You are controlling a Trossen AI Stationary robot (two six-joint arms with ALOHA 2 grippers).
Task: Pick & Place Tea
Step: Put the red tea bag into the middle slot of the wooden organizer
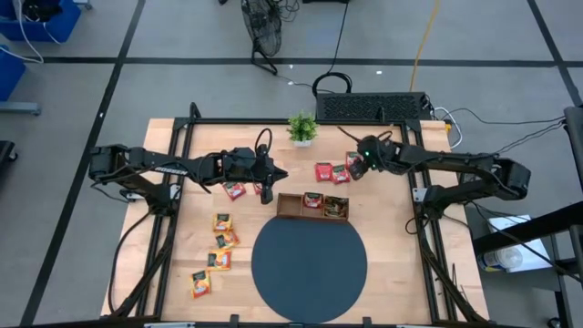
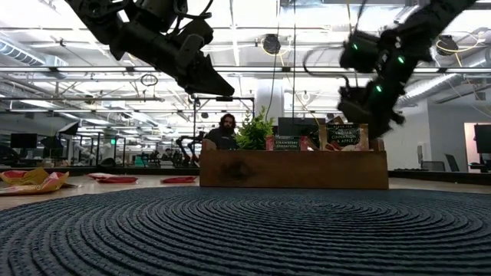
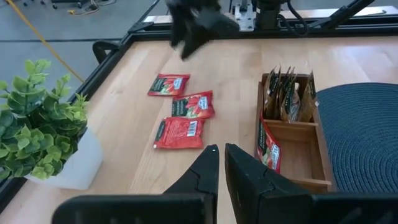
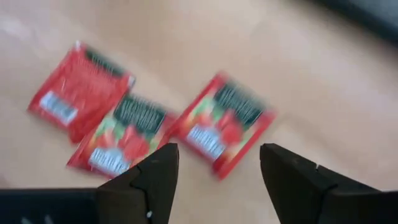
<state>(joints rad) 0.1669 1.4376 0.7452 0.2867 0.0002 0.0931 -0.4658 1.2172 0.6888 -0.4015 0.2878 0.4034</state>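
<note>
Your left gripper [image 1: 265, 173] hangs clenched and empty above bare wood just behind the left end of the wooden tray [image 1: 290, 208], a red sachet [image 1: 235, 189] beside it. Yellow-orange sachets [image 1: 221, 221] lie flat at the table's left, clear of the round mat [image 1: 310, 266]. Your right gripper [image 4: 214, 171], jaws spread and empty, hovers over three red sachets [image 4: 225, 123], flat, tilted, two overlapping, far of the tray.

Tray [image 1: 312, 206] sits between plant [image 1: 302, 128] and mat [image 1: 309, 269].

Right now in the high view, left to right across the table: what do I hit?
Yellow-orange tea sachets → left end effector → potted plant → wooden tray → red tea sachets → right end effector.
</note>
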